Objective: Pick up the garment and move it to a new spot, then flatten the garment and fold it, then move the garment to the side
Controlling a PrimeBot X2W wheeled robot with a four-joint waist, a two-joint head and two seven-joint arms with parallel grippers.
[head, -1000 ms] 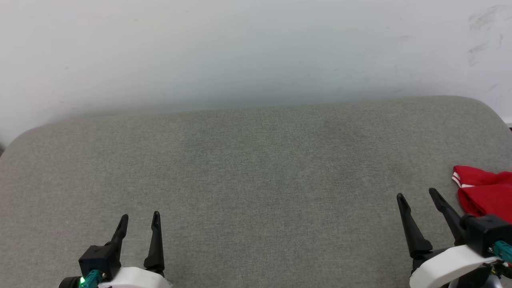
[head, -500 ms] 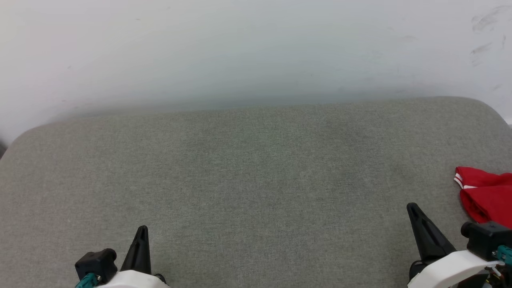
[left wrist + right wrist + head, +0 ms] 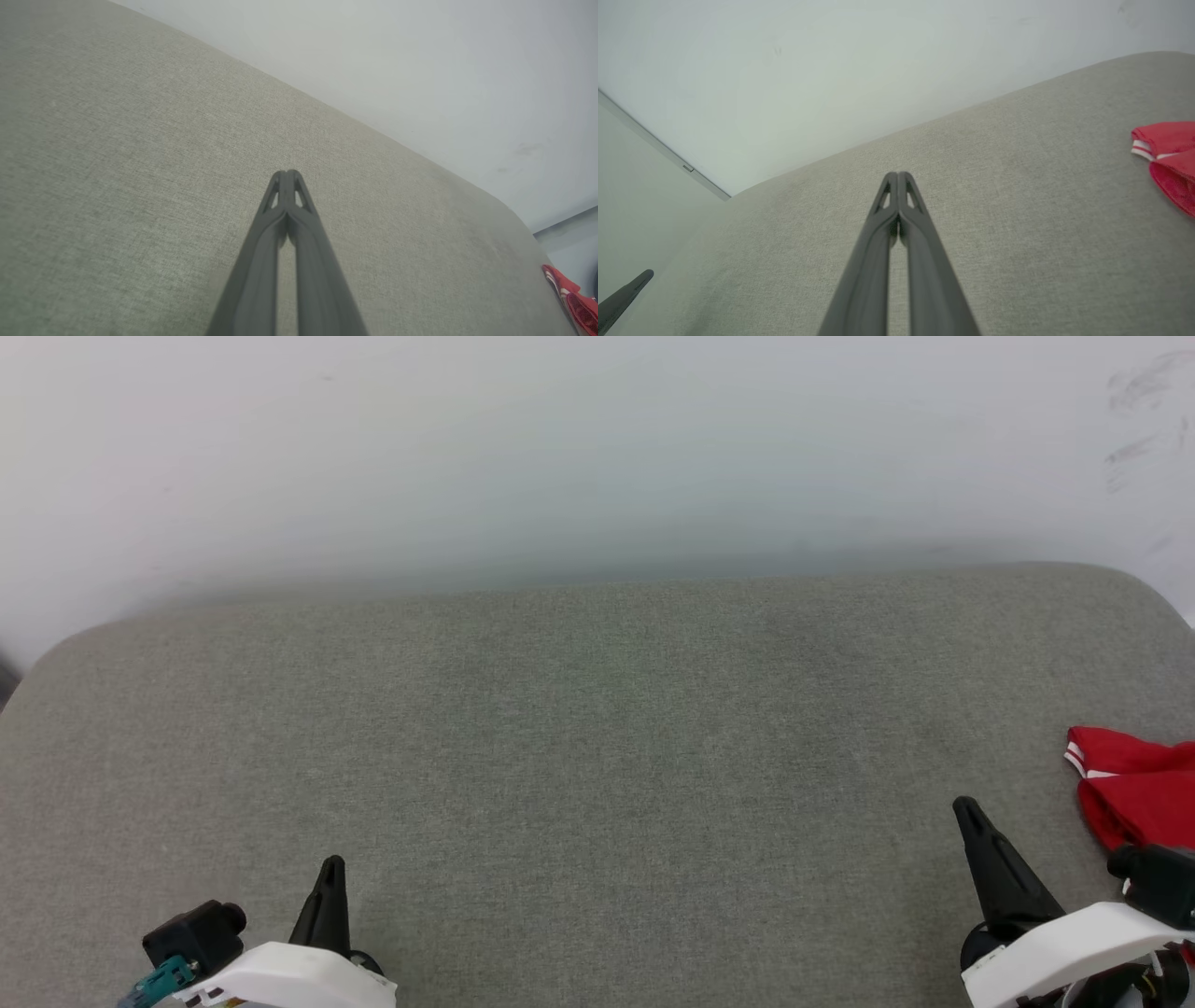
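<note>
The garment [image 3: 1134,789] is a bunched red shirt with white-striped trim, lying at the far right edge of the grey cushion; most of it runs out of the head view. It also shows at the right edge in the right wrist view [image 3: 1169,158] and as a red corner in the left wrist view [image 3: 572,298]. My right gripper [image 3: 966,812] hovers just left of the garment, fingers pressed together and holding nothing [image 3: 899,176]. At the lower left my left gripper [image 3: 331,870] is shut too, with nothing in it [image 3: 286,173].
The wide grey fabric cushion [image 3: 597,747] spans the head view, rounded at its far corners. A pale wall [image 3: 597,457] rises right behind it, scuffed at the upper right. The left gripper's dark tip [image 3: 630,289] pokes into the right wrist view's lower left.
Both grippers have gone from open to shut, nothing taken. Both arms drew back slightly toward the bottom edge. The garment lies as before.
</note>
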